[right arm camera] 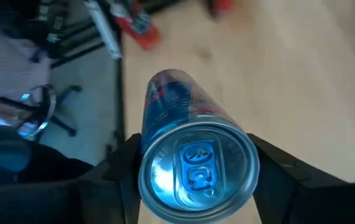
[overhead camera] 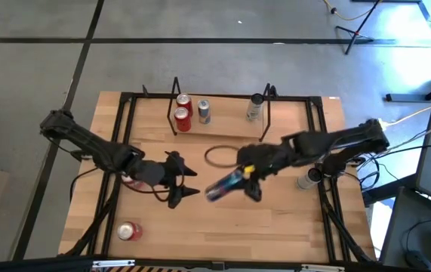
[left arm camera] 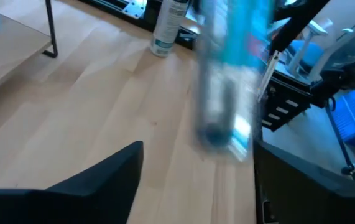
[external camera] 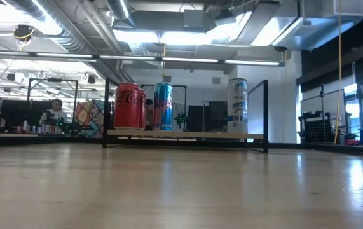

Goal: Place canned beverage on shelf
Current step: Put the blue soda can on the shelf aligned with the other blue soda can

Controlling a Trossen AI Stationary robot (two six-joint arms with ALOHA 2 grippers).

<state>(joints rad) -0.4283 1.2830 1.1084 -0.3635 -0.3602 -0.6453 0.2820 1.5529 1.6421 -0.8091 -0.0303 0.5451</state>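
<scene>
My right gripper [overhead camera: 247, 180] is at mid-table, shut on a blue and silver can [overhead camera: 223, 186], which also shows in the right wrist view [right arm camera: 193, 155]. My left gripper [overhead camera: 188, 183] is open and empty just left of that can's free end; in its wrist view [left arm camera: 196, 186] the can [left arm camera: 227, 74] is a blur ahead of its fingers. The shelf [overhead camera: 264, 113], black rods on a wood floor, stands at the far edge. It holds two red cans [overhead camera: 183, 112], a silver-blue can [overhead camera: 204, 111] and a pale can [overhead camera: 254, 108], all upright. My right gripper pinches the can between its two fingers [right arm camera: 122, 169] on opposite sides of the wall, near the lid end [right arm camera: 196, 165]. The lid faces my wrist. The can points away along the fingers toward the left gripper, tilted, and seems clear of the table.
A red can [overhead camera: 130, 230] stands near the table's front left corner. A pale can [overhead camera: 308, 178] stands by the right rail. A dark ring [overhead camera: 219, 156] of cable is on my right gripper. A red object [overhead camera: 130, 180] sits under my left arm. Black frame rails edge the table.
</scene>
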